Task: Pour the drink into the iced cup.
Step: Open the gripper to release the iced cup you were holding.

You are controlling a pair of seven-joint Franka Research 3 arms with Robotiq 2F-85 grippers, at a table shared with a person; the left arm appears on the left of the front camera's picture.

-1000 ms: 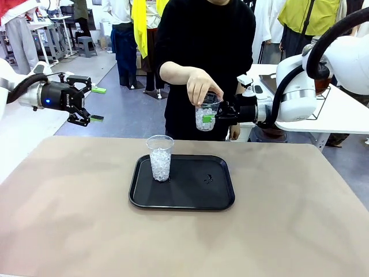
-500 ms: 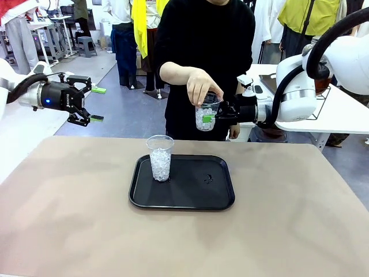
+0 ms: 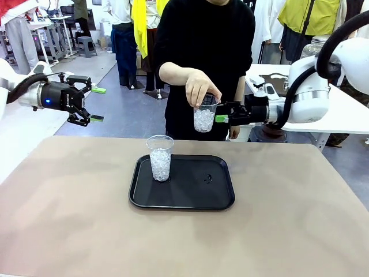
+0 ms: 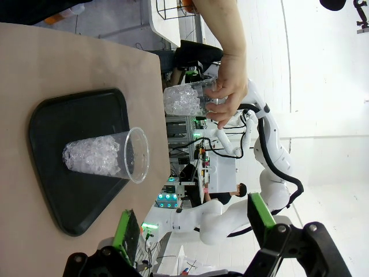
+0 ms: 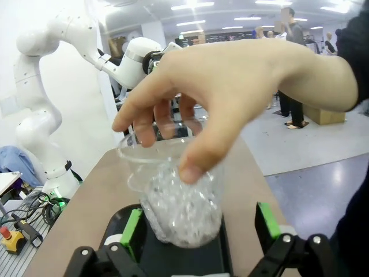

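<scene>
1. The right gripper [image 3: 221, 119] sits at the centre right of the front view with its jaws spread wide and nothing gripped. In its wrist view the green pads [image 5: 132, 228] stand on either side of the lower part of a cup of ice [image 3: 203, 118]. That cup is held at the rim by the person's hand [image 3: 200, 88].
2. The left gripper [image 3: 97, 104] is held at the upper left of the front view, jaws apart and empty, well off the table [image 3: 288, 231].
3. A second cup [image 3: 160, 158], also filled with ice, stands upright at the left of the black tray [image 3: 222, 196] in mid-frame. Only ice is seen in either cup; nothing has been poured in.
4. The cup of ice could be knocked or tipped by a pad if the right arm were swung sideways before being drawn straight back. Ice would then be spilled.
5. The fingers [image 5: 196, 156] draped over the rim could be pinched if the jaws were closed here.
6. The second cup looks tall and light and could be toppled by a low pass across the tray.
7. Bare table lies open across the lower frame and on both sides of the tray, and the tray's right half is free. Its raised rim could catch anything slid over it.
</scene>
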